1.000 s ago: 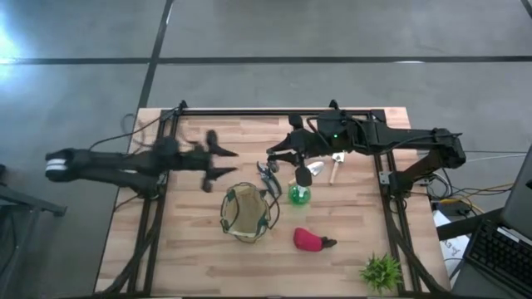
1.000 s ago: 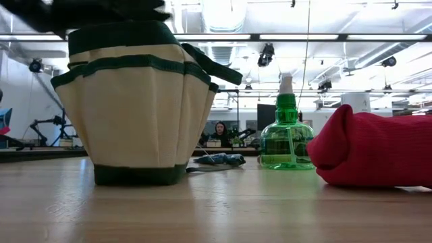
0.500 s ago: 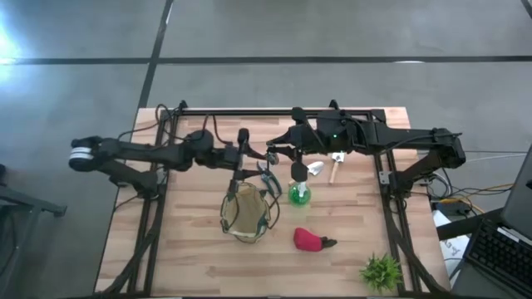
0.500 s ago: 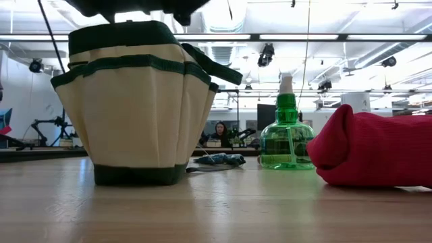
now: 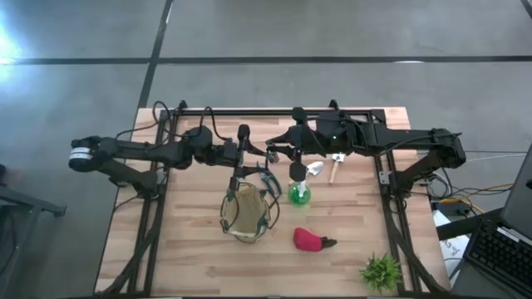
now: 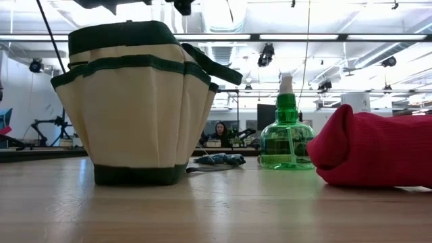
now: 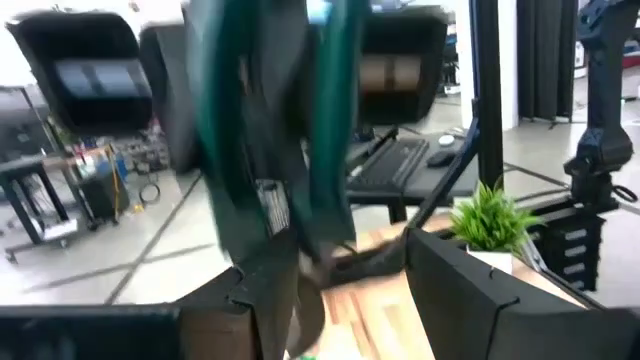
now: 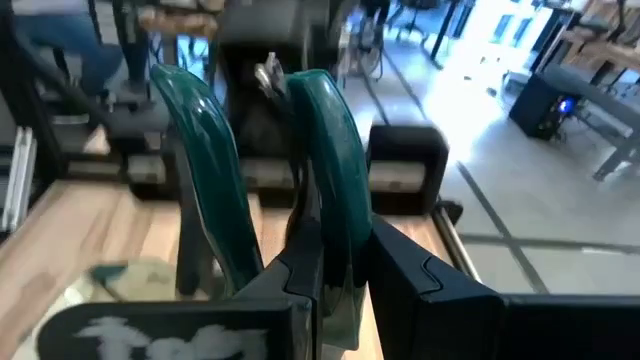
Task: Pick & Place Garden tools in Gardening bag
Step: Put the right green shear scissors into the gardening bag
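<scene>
While the gardening bag (image 5: 247,213) stands open-mouthed near the middle of the bench (image 5: 191,257), none of the garden tools can be seen inside it, so I judge the packing has barely started. The dark shears (image 5: 267,174), with their green handles, are just beyond the bag's far-right rim. The right tool (image 5: 273,155) is closed narrowly on them, and in its own wrist view the two green handles (image 8: 330,150) rise straight out from between its fingers. The shears are clear of the bench.

The left tool (image 5: 242,166) reaches in from the left to the bag's far rim, close beside the shears. The same green handles fill its wrist view in a blur. Its jaws stand half open and are not gripping. It seems to be there either to take the shears over or to steady the bag's mouth.

Further out, a green spray bottle (image 5: 299,193) stands just right of the bag. The wooden-handled pale trowel (image 5: 333,170) lies to its far right, under the right arm. The red-and-black piece (image 5: 310,240) lies near-right of the bag, apart from it. A small leafy plant (image 5: 381,271) occupies the near-right corner, well away from the work.

Risk noted: the bag's loop handles crowd its mouth and may snag the shears on entry.
</scene>
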Motion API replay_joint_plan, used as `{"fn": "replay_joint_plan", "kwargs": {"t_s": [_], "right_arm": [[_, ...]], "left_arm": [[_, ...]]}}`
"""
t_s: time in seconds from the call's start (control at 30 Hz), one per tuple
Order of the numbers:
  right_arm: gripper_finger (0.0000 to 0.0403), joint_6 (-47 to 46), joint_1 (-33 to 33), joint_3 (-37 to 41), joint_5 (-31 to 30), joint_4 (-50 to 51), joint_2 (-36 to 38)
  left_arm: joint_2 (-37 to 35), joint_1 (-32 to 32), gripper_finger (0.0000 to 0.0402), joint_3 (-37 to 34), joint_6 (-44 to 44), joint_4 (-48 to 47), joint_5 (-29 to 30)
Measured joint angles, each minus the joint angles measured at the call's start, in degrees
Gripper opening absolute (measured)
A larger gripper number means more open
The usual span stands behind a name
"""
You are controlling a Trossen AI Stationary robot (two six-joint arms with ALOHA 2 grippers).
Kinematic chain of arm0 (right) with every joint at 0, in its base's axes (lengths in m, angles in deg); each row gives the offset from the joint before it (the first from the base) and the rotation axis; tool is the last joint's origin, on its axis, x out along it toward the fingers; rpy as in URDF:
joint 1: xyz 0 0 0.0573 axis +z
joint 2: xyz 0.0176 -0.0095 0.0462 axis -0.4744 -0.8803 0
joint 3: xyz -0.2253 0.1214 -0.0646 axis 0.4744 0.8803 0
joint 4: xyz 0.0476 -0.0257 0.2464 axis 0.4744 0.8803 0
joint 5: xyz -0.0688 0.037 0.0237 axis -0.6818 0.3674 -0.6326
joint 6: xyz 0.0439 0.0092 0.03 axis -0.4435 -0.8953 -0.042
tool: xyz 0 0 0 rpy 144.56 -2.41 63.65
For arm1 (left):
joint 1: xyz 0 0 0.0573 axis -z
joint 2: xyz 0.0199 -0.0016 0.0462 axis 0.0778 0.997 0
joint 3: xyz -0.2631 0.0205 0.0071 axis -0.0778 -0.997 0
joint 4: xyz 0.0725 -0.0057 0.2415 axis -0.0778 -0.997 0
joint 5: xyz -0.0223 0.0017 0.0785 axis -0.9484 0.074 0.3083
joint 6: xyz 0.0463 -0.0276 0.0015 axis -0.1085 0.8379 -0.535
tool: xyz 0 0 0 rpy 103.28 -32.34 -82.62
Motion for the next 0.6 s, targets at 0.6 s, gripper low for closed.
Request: {"fn": "replay_joint_plan", "kwargs": {"t_s": [0.6], "right_arm": [[0.0041, -1.3, -0.1, 2.1, 0.0, -2.1, 0.0]], "left_arm": [[-6.4, 0.0, 0.0182, -0.2, -2.8, -3.0, -0.1]]}}
